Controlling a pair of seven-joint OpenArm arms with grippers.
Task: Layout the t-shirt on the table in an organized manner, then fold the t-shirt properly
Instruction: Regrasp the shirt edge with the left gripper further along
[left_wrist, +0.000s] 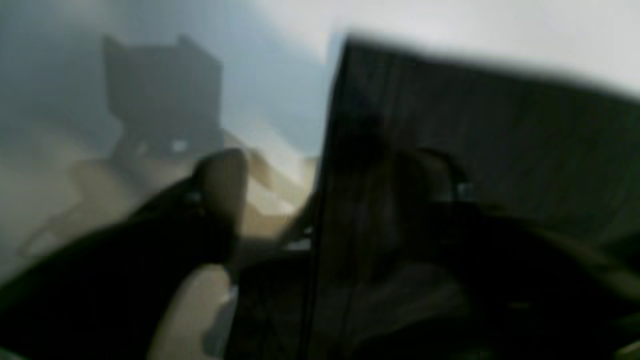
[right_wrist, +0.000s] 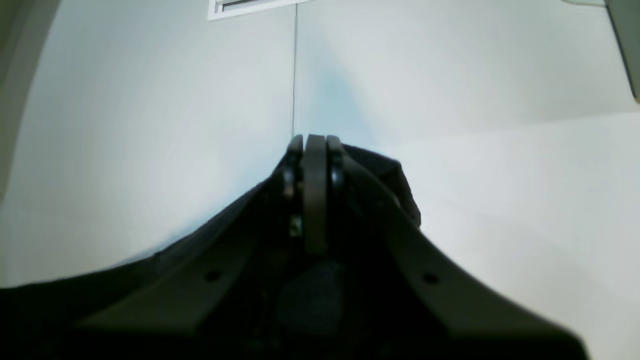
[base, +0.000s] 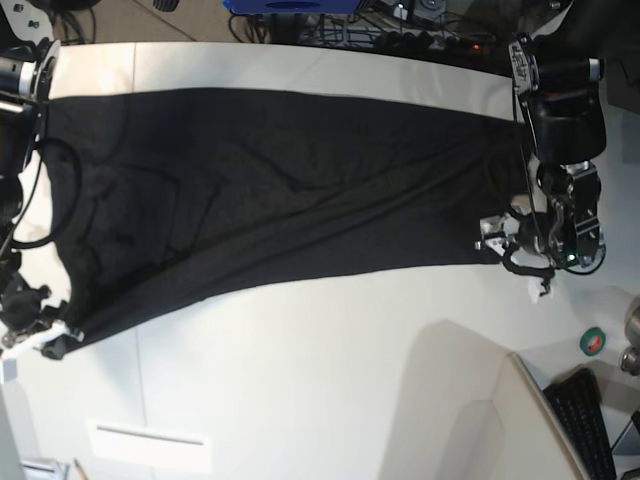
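Wrinkled black t-shirt (base: 280, 190) stretched over smooth table (base: 330, 360)

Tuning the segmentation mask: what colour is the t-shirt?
Plain black t-shirt, no print visible; clearest in the base view.

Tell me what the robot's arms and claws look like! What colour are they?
Both arms are mostly black. The left arm has a chunky black body with silvery bits at its joints and a black cable looping near the left gripper. The right arm also carries a looping black cable. Up close, the right gripper has dark, flat, rounded fingers with small round screw holes on its angled sides.
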